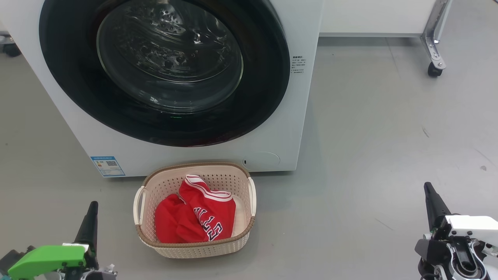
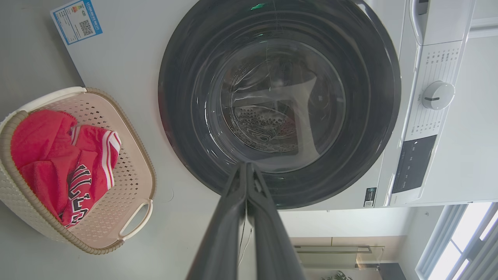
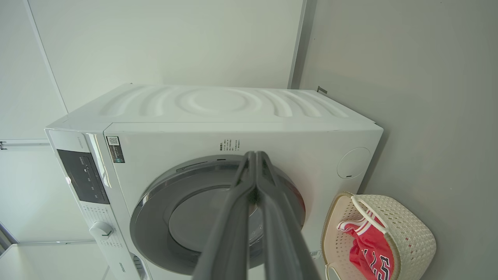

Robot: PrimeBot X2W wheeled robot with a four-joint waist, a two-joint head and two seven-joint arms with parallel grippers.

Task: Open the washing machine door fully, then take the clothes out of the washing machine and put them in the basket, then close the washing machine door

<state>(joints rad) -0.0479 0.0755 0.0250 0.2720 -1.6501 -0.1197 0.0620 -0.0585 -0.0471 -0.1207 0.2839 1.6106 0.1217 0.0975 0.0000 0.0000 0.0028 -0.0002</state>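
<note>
Plainly, jersey marked with letters in basket, QR label, left tool and right tool pressed together.

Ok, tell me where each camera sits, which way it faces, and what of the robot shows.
Head view: on the head, looking forward and down at the shut washing machine door and the basket holding the clothes; left tool lower left, right tool lower right.
Left wrist view: on the left wrist, facing the door squarely along its own shut fingers.
Right wrist view: on the right wrist, facing the door obliquely along its own shut fingers.
Shared: all show door, basket and clothes.
</note>
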